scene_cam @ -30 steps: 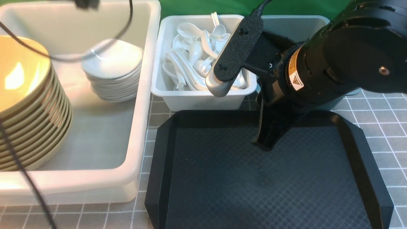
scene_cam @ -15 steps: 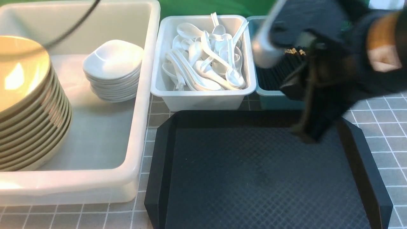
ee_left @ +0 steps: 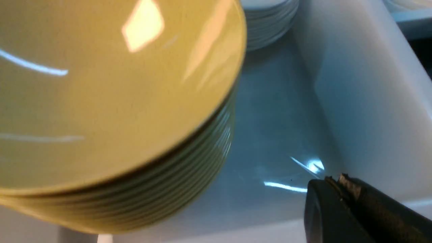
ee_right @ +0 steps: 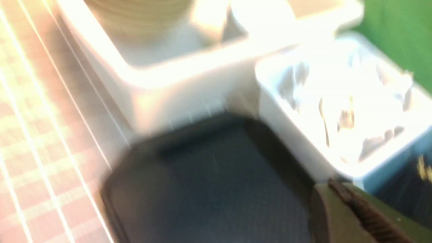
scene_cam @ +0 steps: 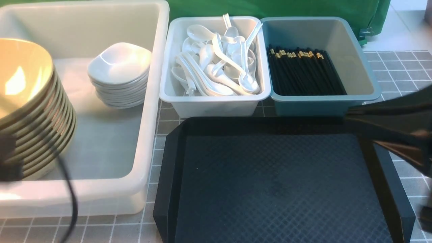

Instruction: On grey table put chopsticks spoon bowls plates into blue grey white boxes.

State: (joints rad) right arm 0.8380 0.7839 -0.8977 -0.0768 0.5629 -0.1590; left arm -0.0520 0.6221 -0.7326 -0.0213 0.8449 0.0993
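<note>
A stack of olive-yellow bowls [scene_cam: 23,84] and a stack of small white plates [scene_cam: 118,64] stand inside the large white tub [scene_cam: 111,199]. White spoons [scene_cam: 216,64] fill the small white box [scene_cam: 216,104]. Black chopsticks [scene_cam: 303,74] lie in the teal-blue box [scene_cam: 310,106]. My left gripper [ee_left: 334,179] is shut and empty, over the tub's floor beside the bowls [ee_left: 101,84]. My right gripper [ee_right: 332,184], blurred, is shut and empty, over the black tray's far right corner [scene_cam: 347,116].
A black octagonal tray [scene_cam: 270,189] with nothing on it lies on the grey table [scene_cam: 398,67] in front of the two small boxes. A dark part of my left arm with its cable [scene_cam: 6,158] hangs at the tub's near left. Green cloth backs the boxes.
The right arm has swung away from above the spoon and chopstick boxes to the right edge. The left arm's cable has moved from the tub's far end to its near left.
</note>
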